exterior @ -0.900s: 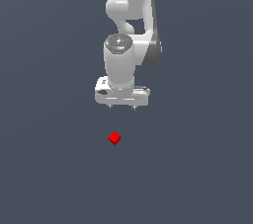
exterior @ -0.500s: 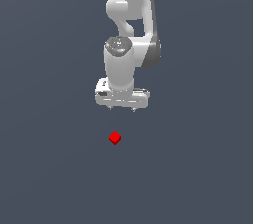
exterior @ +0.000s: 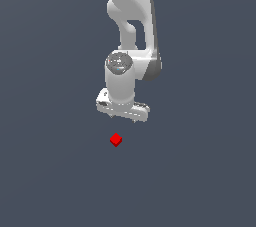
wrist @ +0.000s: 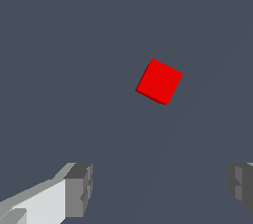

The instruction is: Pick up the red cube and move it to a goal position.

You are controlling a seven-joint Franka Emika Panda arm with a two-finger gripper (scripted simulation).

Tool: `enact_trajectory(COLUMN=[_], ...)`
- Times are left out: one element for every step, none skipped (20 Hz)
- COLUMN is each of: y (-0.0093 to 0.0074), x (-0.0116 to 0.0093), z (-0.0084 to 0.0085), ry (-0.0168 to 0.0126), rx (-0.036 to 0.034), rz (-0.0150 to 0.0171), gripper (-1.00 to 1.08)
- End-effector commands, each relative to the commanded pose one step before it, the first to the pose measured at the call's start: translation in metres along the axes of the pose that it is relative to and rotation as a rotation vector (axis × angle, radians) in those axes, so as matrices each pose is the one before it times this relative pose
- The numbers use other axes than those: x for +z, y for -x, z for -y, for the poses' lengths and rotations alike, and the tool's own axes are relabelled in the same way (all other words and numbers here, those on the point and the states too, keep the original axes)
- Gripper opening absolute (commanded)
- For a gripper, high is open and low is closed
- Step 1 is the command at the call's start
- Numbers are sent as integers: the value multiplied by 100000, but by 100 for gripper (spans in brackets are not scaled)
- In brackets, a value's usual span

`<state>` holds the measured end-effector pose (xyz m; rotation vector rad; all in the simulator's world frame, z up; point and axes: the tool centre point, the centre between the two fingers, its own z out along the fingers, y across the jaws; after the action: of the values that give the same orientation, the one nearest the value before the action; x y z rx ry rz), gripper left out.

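The white robot gripper (exterior: 122, 116) hangs with its two grey-padded fingers (wrist: 79, 189) spread wide, holding nothing and touching nothing. The small, plain, bright red cube (exterior: 116, 140) lies apart from it on the flat dark grey table (exterior: 50, 171), turned corner-on, with bare surface on every side and no edge in view.

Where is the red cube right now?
In the exterior view, the red cube lies alone on the grey floor near the centre, just below the open gripper and not touching it.
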<state>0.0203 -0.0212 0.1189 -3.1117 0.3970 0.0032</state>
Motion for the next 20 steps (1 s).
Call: enact_trajectory(y=[-864,-406,-427,-446,-438,-421,-402,-381,-360,-339,-318,-297,-274,-250,-227,-202,-177,-152,-128,-104], x=[1384,613,642,668,653,622,591,558,524,490,455,420,385,350,314,278,242,205,169,132], z=[-53,-16,-17,-19,-20,-20,-19,-19,-18,-18,-18,-18,-17,-15,-15,-13,-12,-10,-10,-9], ry=[132,39,38,37,33,28,23,20,16,13,10,7,4,3,2,1,0,-1,-2,-2], rx=[6230,2833,2974,3098,3036,2904,2764,2617,2465,2313,2158,2000,1841,1677,1513,1343,1172,1001,832,662], rz=[-39,-33,-34,-34,-32,-29,-26,-23,-20,-17,-14,-10,-8,-6,-5,-3,-2,0,1,2], gripper=[100,100,100,100,100,100,100,100,100,100,100,100,100,100,100,100,100,100,100,100])
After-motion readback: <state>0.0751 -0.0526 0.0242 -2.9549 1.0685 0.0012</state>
